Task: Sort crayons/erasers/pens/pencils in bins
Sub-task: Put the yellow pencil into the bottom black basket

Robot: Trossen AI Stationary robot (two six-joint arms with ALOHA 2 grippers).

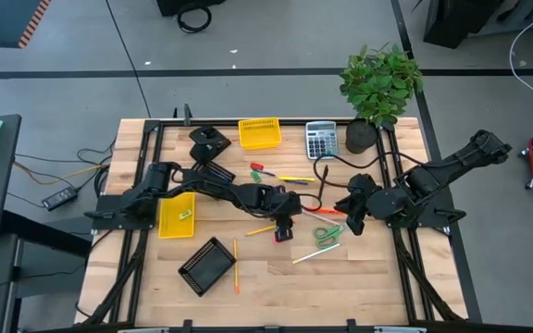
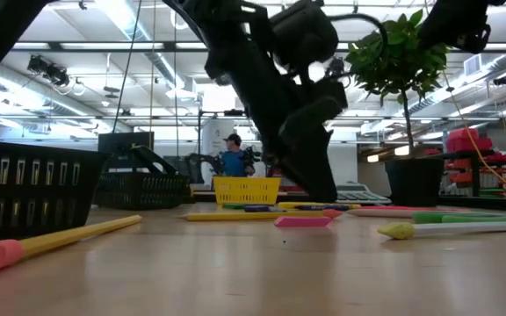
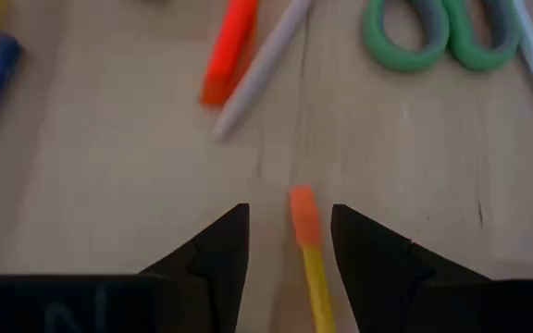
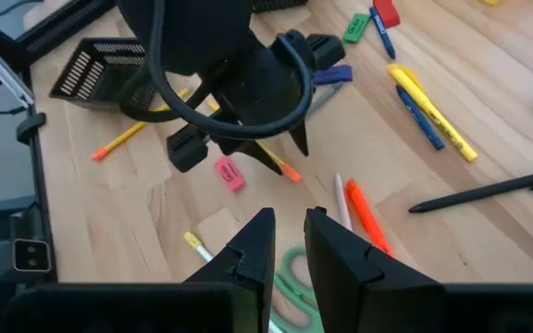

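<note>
Wooden worktop (image 1: 340,277), mid-area: your left tool (image 3: 290,250) stands open, fingers either side of a yellow pencil (image 3: 311,259) lying flat. Close off-centre and it may skid toward the scissors (image 3: 438,37). Your right tool (image 4: 290,245) waits nearby, narrowly parted, holding nothing.

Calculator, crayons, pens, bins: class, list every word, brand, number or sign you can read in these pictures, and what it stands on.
None can be read.
Grey calculator with dark keys: key marks too small.
Small green eraser: dark print, blurred.
Left gripper: pale marks on its black body, cut off and unreadable.
</note>
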